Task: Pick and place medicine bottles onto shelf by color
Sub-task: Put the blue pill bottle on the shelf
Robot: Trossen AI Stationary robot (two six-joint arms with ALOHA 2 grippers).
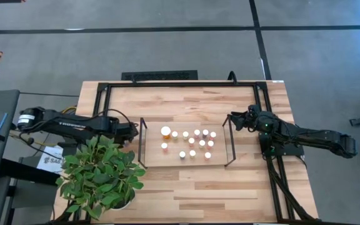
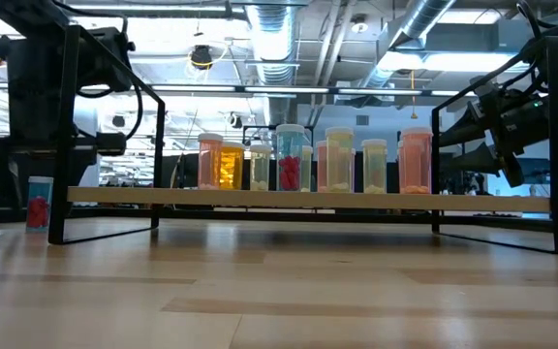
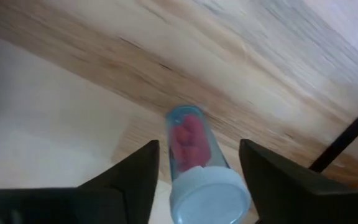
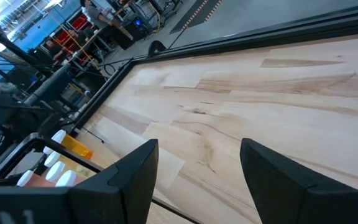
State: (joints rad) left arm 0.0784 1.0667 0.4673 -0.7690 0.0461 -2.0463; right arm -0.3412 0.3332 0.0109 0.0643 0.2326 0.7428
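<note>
One red bottle (image 3: 194,155) stands off the shelf (image 1: 186,164) at its 9 o'clock, between the left gripper's (image 3: 197,180) wide fingers, presumably for pickup; right gripper (image 4: 197,180) waits wide at 3 o'clock.

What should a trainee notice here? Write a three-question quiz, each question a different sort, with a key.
1. True or false: the right gripper is shut on a bottle.
2. The bottle between the left gripper's open fingers holds contents that are: A red, B yellow, C white.
3. Fill in: most medicine bottles stand on the ___.

Key: 1 false, it is open with nothing between its fingers; 2 A; 3 shelf.
</note>
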